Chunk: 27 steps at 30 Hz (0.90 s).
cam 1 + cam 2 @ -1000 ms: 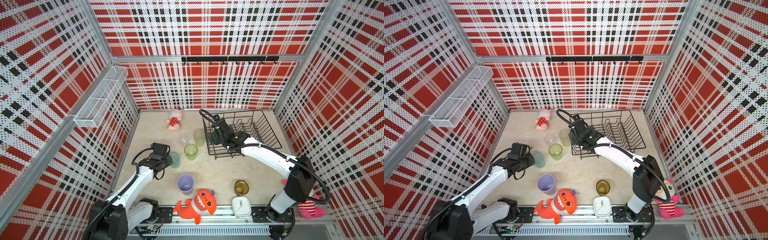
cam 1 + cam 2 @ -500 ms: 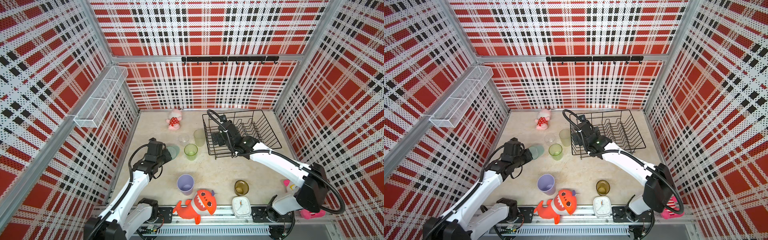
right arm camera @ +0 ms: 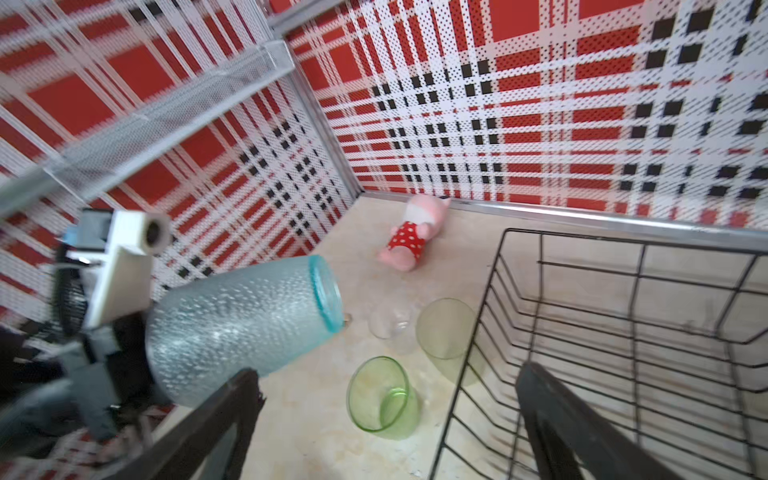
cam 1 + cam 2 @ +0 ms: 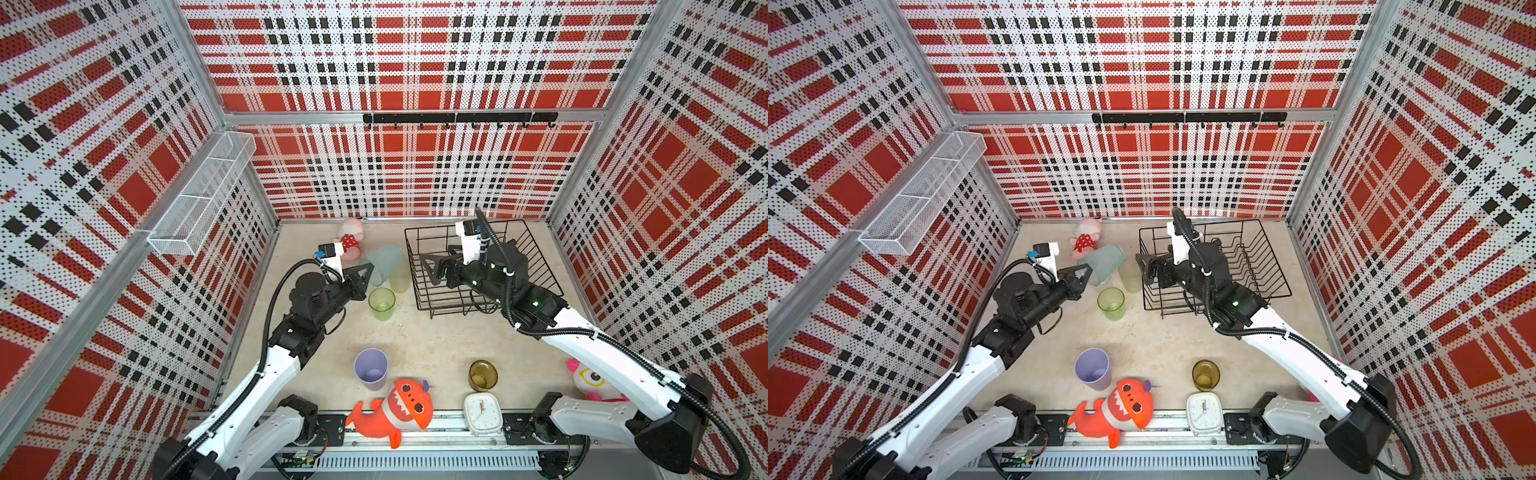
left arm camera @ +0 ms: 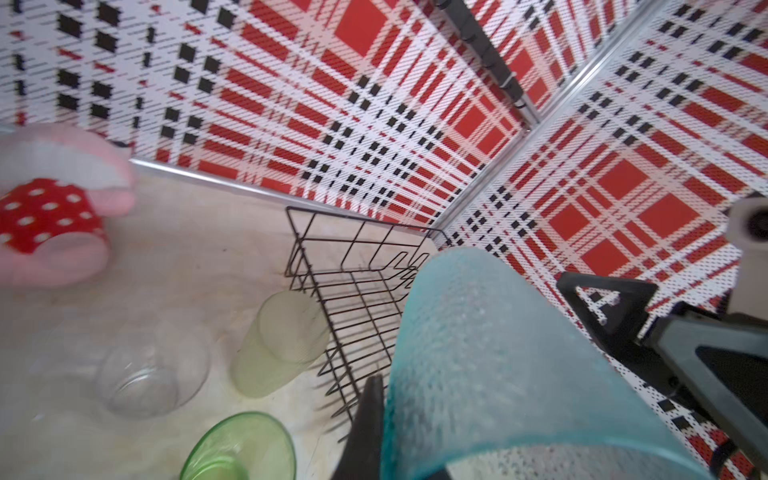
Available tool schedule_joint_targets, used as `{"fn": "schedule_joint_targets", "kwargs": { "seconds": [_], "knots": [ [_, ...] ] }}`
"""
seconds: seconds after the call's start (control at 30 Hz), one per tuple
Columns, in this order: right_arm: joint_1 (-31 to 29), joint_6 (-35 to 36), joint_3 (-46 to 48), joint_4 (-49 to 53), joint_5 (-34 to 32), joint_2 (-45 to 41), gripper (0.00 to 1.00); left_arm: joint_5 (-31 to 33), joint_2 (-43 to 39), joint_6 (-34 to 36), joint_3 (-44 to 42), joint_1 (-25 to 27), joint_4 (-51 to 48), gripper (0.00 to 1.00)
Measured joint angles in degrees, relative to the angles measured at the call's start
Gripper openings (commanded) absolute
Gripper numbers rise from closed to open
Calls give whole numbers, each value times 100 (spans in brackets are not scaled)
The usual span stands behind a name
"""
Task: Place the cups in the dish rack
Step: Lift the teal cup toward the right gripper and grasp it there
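My left gripper (image 4: 365, 276) is shut on the pale teal cup (image 4: 384, 264), held off the floor and tipped on its side, base toward the dish rack (image 4: 411, 274). The cup (image 5: 498, 353) fills the left wrist view, beside one dark finger (image 5: 368, 419). My right gripper (image 4: 432, 268) stands open and empty over the rack's left wall (image 4: 1277, 259). The green cup (image 4: 381, 301) and frosted yellow-green cup (image 4: 400, 280) stand left of the rack. A clear glass (image 3: 388, 322) sits behind them. The lilac cup (image 4: 371, 368) and amber cup (image 4: 483, 374) stand near the front.
A pink plush in a red dotted dress (image 4: 351, 241) lies at the back. An orange shark plush (image 4: 399, 409), a white clock (image 4: 482, 413) and another plush (image 4: 590, 378) sit along the front. A white mesh basket (image 4: 199, 199) hangs on the left wall.
My left gripper closed on the teal cup, lifted it and carried it back and right toward the rack, tipping it sideways. The right arm rose; its gripper stayed open by the rack's left wall.
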<state>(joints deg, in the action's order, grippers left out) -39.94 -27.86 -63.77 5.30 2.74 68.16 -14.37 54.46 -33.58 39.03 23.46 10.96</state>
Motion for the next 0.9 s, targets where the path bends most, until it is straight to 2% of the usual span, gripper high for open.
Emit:
{"fn": "schedule_joint_targets", "kwargs": {
  "seconds": [0.17, 0.33, 0.53, 0.9],
  "knots": [
    [262, -1080, 509, -774, 927, -87, 99, -105, 522, 315, 107, 619, 857, 0],
    [262, -1757, 824, -1270, 1690, -87, 99, -210, 885, 669, 260, 1019, 1237, 0],
    [374, -2332, 1093, -2090, 2253, -68, 92, -328, 1019, 822, 271, 1071, 1764, 0],
    [332, -3062, 1099, -3097, 3416, 339, 87, -337, 1158, 975, 271, 1075, 2470, 0]
  ]
}}
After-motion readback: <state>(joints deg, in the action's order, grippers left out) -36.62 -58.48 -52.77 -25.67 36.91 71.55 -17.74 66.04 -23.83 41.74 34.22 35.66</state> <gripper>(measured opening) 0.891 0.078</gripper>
